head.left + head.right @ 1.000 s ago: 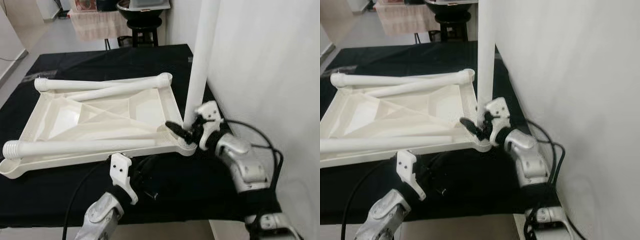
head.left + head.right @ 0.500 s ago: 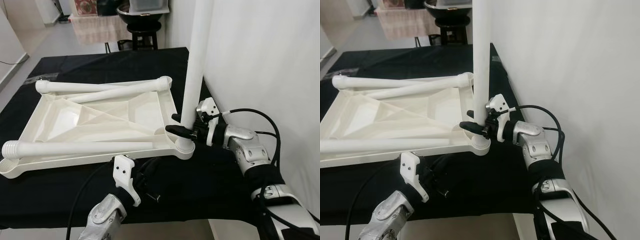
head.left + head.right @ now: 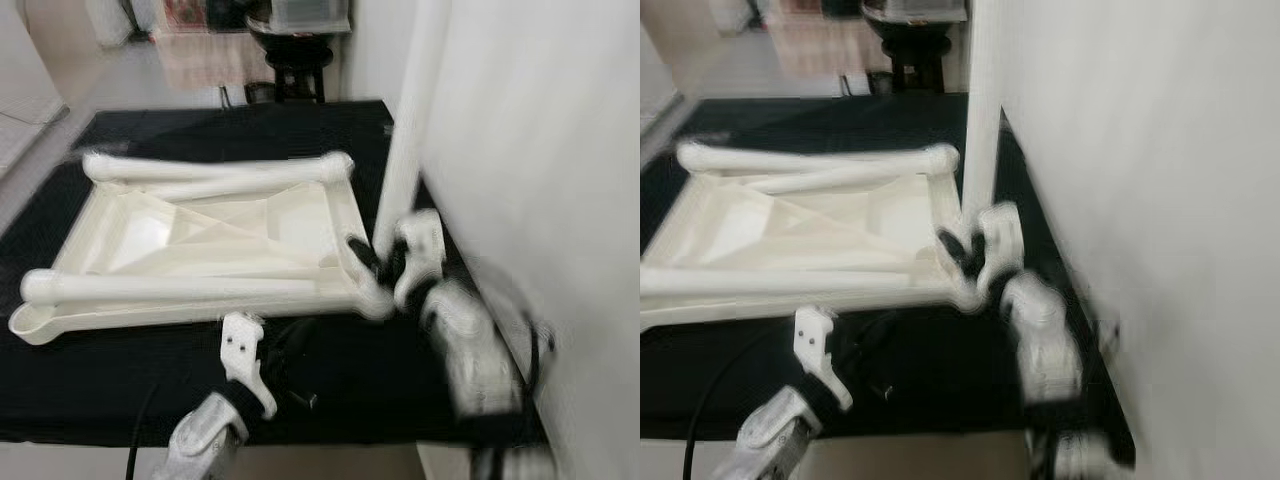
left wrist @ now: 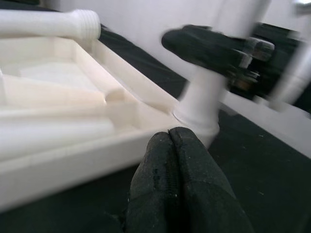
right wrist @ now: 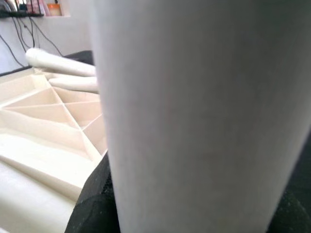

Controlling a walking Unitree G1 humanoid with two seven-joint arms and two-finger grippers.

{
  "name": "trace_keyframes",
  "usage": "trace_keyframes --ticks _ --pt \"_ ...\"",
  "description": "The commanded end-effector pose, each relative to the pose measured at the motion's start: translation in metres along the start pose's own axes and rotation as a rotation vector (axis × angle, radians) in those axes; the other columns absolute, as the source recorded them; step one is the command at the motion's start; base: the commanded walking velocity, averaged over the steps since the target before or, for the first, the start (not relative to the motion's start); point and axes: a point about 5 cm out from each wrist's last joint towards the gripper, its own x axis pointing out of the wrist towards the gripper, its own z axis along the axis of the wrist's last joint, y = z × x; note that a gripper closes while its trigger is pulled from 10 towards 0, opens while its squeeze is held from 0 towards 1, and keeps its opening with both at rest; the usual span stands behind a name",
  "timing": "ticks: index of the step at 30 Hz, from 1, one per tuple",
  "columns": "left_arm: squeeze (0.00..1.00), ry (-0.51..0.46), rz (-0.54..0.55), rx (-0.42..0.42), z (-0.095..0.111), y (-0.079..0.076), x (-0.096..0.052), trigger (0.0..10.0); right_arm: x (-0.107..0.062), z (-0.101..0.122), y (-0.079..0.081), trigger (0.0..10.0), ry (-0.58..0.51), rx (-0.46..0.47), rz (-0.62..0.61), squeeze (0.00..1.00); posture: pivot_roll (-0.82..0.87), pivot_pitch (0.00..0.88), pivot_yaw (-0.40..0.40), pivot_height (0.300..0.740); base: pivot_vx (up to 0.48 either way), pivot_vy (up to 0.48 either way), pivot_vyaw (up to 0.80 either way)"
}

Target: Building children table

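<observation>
An upturned white plastic tabletop (image 3: 210, 250) lies underside up on a black-covered table (image 3: 110, 370), its long axis running across the table from the left edge toward the right edge. Its ribbed underside faces the ceiling. Three white legs lie flat on it: one along the near rim (image 3: 170, 290) with its threaded end pointing to the table's left edge, one along the far rim (image 3: 215, 167), and a third (image 3: 235, 184) lying just in front of the far one, at a slant.

A fourth leg (image 3: 405, 150) stands upright in the socket at the tabletop's near right corner, its long axis vertical, close to the white wall (image 3: 540, 170) at the table's right edge.

The right gripper (image 3: 378, 264) is closed around the base of this upright leg, black fingers (image 4: 209, 46) on either side of the tube. The arm is motion-blurred.

The left gripper (image 4: 171, 133) rests near the table's front edge, just short of the tabletop's near rim, its two fingers pressed together and holding nothing.
</observation>
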Motion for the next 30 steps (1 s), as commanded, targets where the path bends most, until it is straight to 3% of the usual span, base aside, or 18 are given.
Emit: trace_keyframes --ticks 1,5,6,9,10,15,16,17,18,22,27,30 --pt "0.0 0.008 -0.011 -0.009 -0.001 -0.002 0.0 10.0 -0.004 -0.032 0.009 0.0 0.183 0.025 0.049 0.0 0.01 0.084 -0.02 0.74 0.0 0.0 0.0" --pt "0.0 0.005 -0.002 -0.004 -0.001 -0.001 0.0 10.0 0.012 -0.026 0.002 0.0 0.179 0.022 0.053 0.0 0.02 0.08 -0.034 0.74 0.0 0.0 0.0" --pt "0.0 0.004 0.001 -0.002 -0.001 -0.001 0.001 10.0 0.013 -0.027 0.001 10.0 0.188 0.01 0.048 0.0 0.03 0.083 -0.033 0.74 0.0 0.0 0.0" --pt "0.0 0.003 0.003 -0.001 -0.001 -0.001 0.001 10.0 0.014 -0.026 0.001 10.0 0.175 0.003 0.062 0.0 0.03 0.083 -0.033 0.74 0.0 0.0 0.0" --pt "0.0 0.003 0.002 -0.002 -0.001 -0.001 0.002 10.0 0.016 -0.02 0.005 10.0 0.147 0.022 0.145 1.0 0.02 0.079 -0.028 0.74 0.0 0.0 0.0" --pt "0.0 0.006 -0.003 -0.005 -0.001 -0.001 0.003 10.0 0.024 0.006 0.006 10.0 0.036 0.02 0.31 1.0 0.02 0.072 -0.023 0.74 0.0 0.0 0.0" --pt "0.0 0.007 -0.004 -0.007 -0.001 -0.001 0.003 10.0 0.024 0.017 0.003 10.0 0.003 0.006 0.345 0.52 0.02 0.07 -0.023 0.74 0.0 0.0 0.0" --pt "0.0 0.007 -0.004 -0.007 -0.001 -0.001 0.003 10.0 0.024 0.017 0.003 10.0 0.003 0.006 0.345 0.52 0.02 0.07 -0.023 0.74 0.0 0.0 0.0" --pt "0.0 0.008 -0.005 -0.008 -0.001 -0.001 0.003 10.0 0.025 0.025 0.0 10.0 -0.013 0.005 0.39 0.0 0.03 0.069 -0.025 0.74 0.0 0.0 0.0" --pt "0.0 0.008 -0.006 -0.009 -0.001 -0.001 0.004 10.0 0.026 0.03 -0.004 10.0 -0.017 -0.003 0.424 0.0 0.03 0.067 -0.026 0.74 0.0 0.0 0.0" --pt "0.0 0.006 -0.001 -0.007 -0.001 -0.001 0.004 10.0 0.032 0.041 -0.023 10.0 0.021 -0.069 0.706 0.0 0.04 0.065 -0.034 0.74 0.0 0.0 0.0" --pt "0.0 0.007 -0.001 -0.007 -0.001 -0.001 0.004 10.0 0.035 0.045 -0.027 10.0 0.019 -0.06 0.742 0.0 0.04 0.065 -0.034 0.74 0.0 0.0 0.0"
